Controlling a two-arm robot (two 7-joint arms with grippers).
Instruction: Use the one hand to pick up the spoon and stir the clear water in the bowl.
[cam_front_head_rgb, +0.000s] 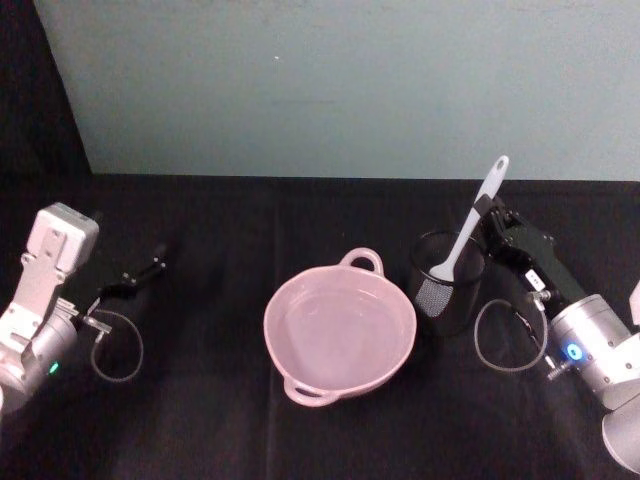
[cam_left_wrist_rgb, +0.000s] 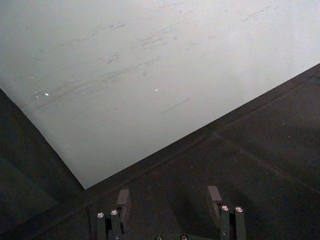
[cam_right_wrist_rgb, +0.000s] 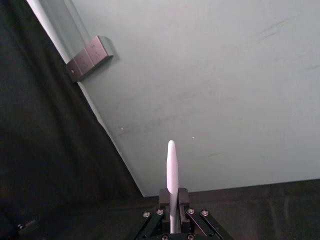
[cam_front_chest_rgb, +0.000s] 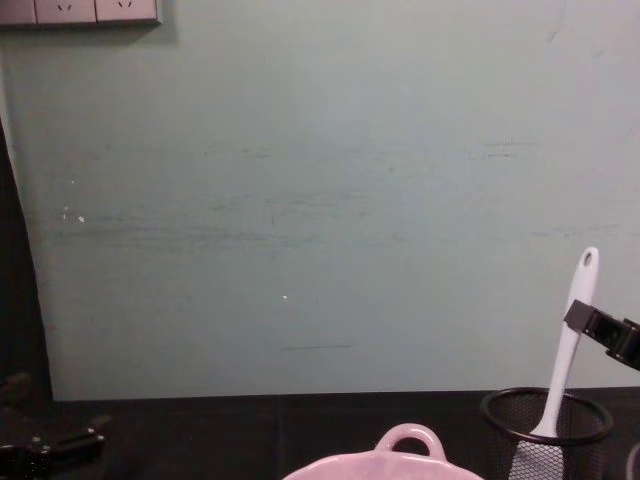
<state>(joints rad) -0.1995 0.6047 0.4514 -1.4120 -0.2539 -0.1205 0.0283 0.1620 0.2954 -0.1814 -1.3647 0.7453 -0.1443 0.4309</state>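
It's a table (cam_front_head_rgb: 300, 440) covered in black cloth, running back to a pale green wall. Sitting on it are a pink bowl (cam_front_head_rgb: 340, 330) with clear water in it and a black mesh cup (cam_front_head_rgb: 447, 283), the cup right under the right pincer (cam_front_head_rgb: 487, 212) and the bowl just beside the cup, on the side away from that pincer.

My right gripper (cam_front_head_rgb: 487, 213) is a black blocky unit with a small white label on its body, joined to a silver cylindrical wrist that carries a blue indicator light, with a thin light grey cable looping out just beside that wrist. In its wrist view I see silver screw heads on the black linkage behind the fingers. My left gripper (cam_front_head_rgb: 158, 256) is slim and black on a pale grey arm with a green light and its own cable loop.
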